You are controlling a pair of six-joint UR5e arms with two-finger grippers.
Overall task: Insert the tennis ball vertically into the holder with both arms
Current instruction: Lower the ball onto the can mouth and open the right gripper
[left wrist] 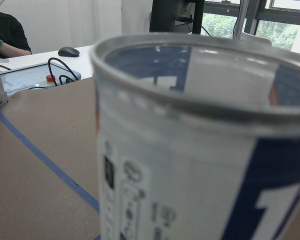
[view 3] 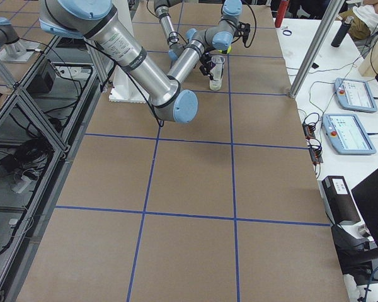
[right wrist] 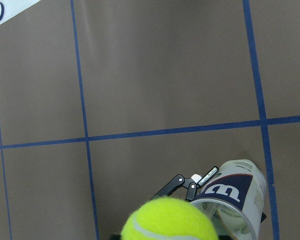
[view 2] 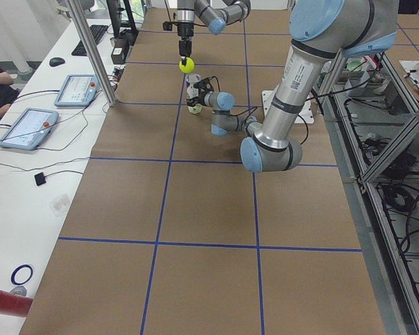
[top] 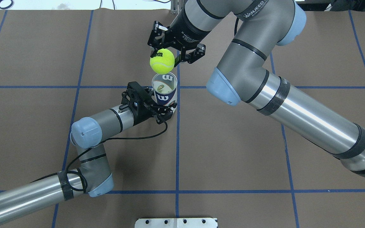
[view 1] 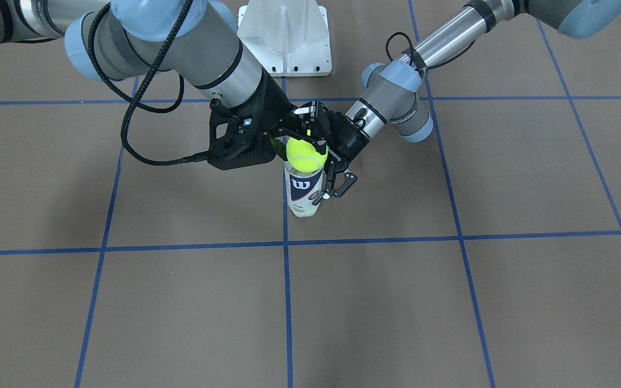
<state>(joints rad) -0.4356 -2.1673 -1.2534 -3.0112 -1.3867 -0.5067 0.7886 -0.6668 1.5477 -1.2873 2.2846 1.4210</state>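
Holding the tennis ball [top: 162, 61] (pinched in right jaws) just above the holder [top: 166, 95], gripping that tube upright with left jaws; next, probably centring, lowering.

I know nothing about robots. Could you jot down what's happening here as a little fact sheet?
holder: tennis-ball tube, upright on table, top open
left tool: clamped round the tube's side
ball: tennis ball, held in right tool, just above the tube's mouth
stage: ball not yet inside

Facing overhead and front cameras share the holder [view 1: 303, 189].
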